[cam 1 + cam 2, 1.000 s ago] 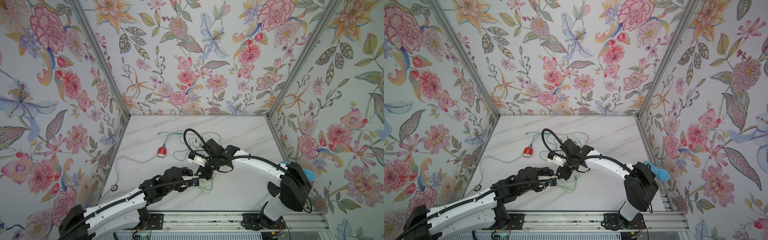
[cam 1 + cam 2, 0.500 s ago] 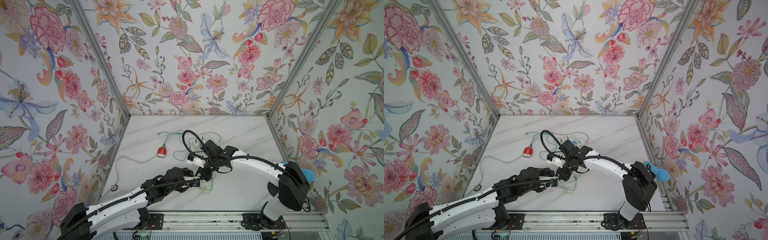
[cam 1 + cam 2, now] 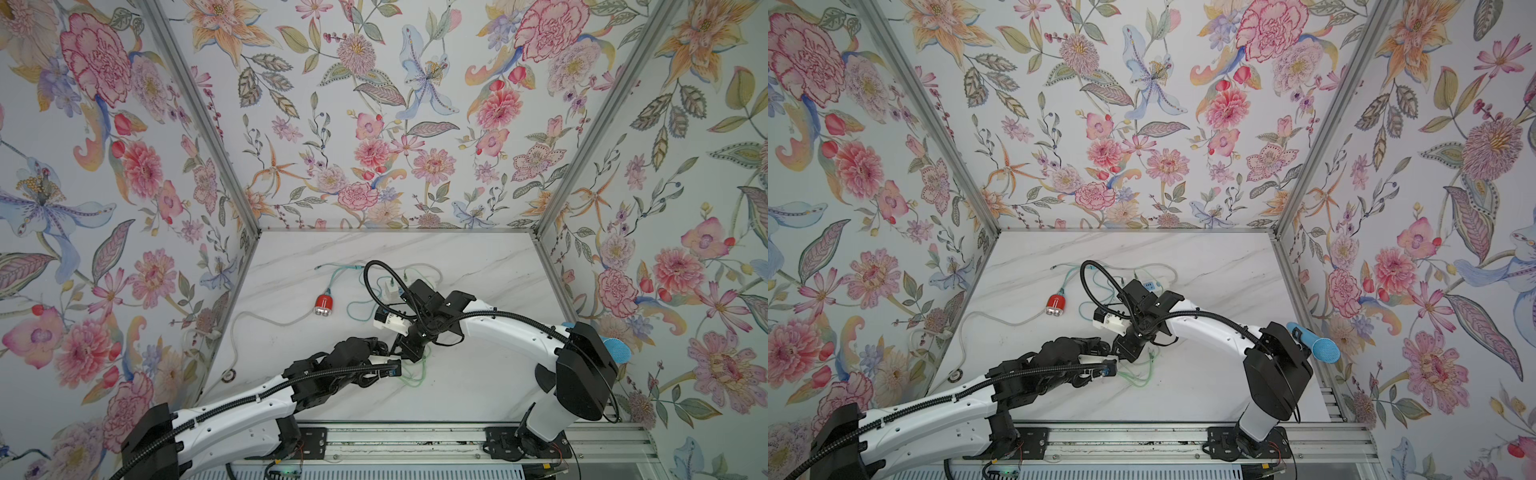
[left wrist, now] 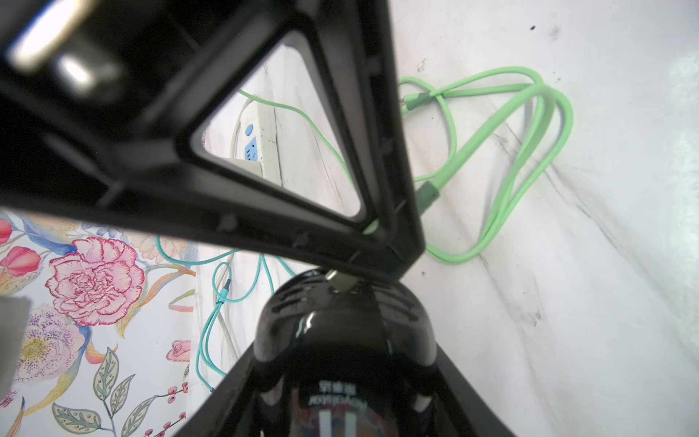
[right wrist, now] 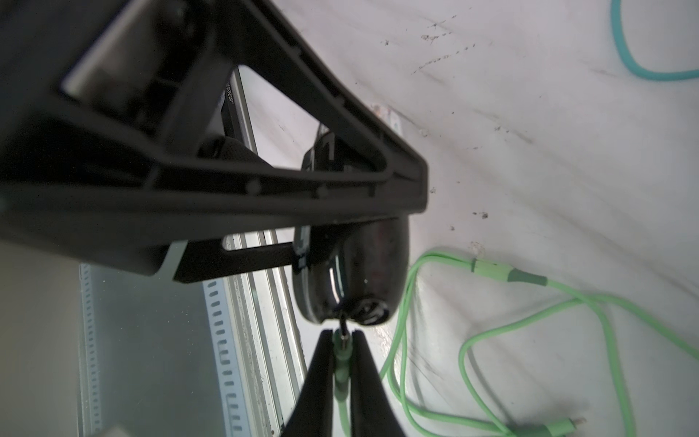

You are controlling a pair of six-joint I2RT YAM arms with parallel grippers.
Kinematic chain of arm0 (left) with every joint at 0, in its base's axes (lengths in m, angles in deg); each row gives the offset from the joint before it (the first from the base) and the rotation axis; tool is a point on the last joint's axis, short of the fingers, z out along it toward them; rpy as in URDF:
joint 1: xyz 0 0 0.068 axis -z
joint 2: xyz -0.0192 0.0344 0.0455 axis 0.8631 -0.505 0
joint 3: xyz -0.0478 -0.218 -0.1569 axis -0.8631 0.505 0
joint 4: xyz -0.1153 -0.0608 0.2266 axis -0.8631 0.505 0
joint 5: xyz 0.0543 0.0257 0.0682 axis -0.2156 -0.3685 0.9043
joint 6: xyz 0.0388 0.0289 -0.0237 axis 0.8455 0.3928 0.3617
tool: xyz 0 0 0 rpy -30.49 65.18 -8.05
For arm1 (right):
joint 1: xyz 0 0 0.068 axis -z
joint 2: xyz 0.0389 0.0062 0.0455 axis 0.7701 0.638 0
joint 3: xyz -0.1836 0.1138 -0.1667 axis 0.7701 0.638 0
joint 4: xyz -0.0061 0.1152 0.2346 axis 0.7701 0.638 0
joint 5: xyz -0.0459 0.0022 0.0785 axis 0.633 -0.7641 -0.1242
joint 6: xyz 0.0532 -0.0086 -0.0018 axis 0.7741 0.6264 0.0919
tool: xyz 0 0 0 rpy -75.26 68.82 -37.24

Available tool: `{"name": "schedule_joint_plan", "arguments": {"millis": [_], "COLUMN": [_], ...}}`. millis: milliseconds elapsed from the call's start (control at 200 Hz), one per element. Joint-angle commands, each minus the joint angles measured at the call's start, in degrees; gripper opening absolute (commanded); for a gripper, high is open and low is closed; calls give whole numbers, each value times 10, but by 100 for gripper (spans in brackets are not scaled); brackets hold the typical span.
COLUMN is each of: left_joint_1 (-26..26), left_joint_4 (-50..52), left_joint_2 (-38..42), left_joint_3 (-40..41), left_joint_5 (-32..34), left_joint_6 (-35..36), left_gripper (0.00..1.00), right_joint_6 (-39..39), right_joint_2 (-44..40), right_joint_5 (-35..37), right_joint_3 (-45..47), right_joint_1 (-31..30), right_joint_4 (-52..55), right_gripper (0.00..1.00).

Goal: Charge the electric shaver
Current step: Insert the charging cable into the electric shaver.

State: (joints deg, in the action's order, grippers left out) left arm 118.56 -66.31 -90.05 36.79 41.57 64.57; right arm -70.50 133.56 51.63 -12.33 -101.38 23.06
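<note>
Left gripper [image 4: 342,363] half-open round shaver [image 4: 344,340]; right gripper [image 5: 342,340] pinching green plug [image 5: 341,357], grips unchanged, tip beyond its jaws at shaver's port [image 5: 343,317]: insertion seemingly unfinished.

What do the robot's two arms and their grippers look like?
The left arm and right arm have glossy white link shells with black joint housings, and a ribbed black cable conduit runs along each. The left gripper and right gripper are matte black, with open triangular-framed fingers tapering to narrow tips.
</note>
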Motion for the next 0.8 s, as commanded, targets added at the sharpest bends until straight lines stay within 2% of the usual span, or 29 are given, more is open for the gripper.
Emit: {"name": "schedule_joint_plan", "arguments": {"millis": [0, 305, 796], "left_joint_1": [15, 17, 67], "left_joint_4": [-17, 6, 47], "left_joint_2": [-2, -26, -61], "left_joint_3": [-28, -64, -107], "left_joint_5": [-4, -2, -30], "left_joint_6": [25, 103, 144], "left_gripper": [0, 0, 0], "right_joint_6": [-14, -17, -34], "right_joint_2": [13, 15, 12], "right_joint_5": [-8, -18, -12], "right_joint_3": [-9, -2, -12], "right_joint_1": [-1, -5, 12], "right_joint_4": [1, 8, 24], "right_gripper": [0, 0, 0]}}
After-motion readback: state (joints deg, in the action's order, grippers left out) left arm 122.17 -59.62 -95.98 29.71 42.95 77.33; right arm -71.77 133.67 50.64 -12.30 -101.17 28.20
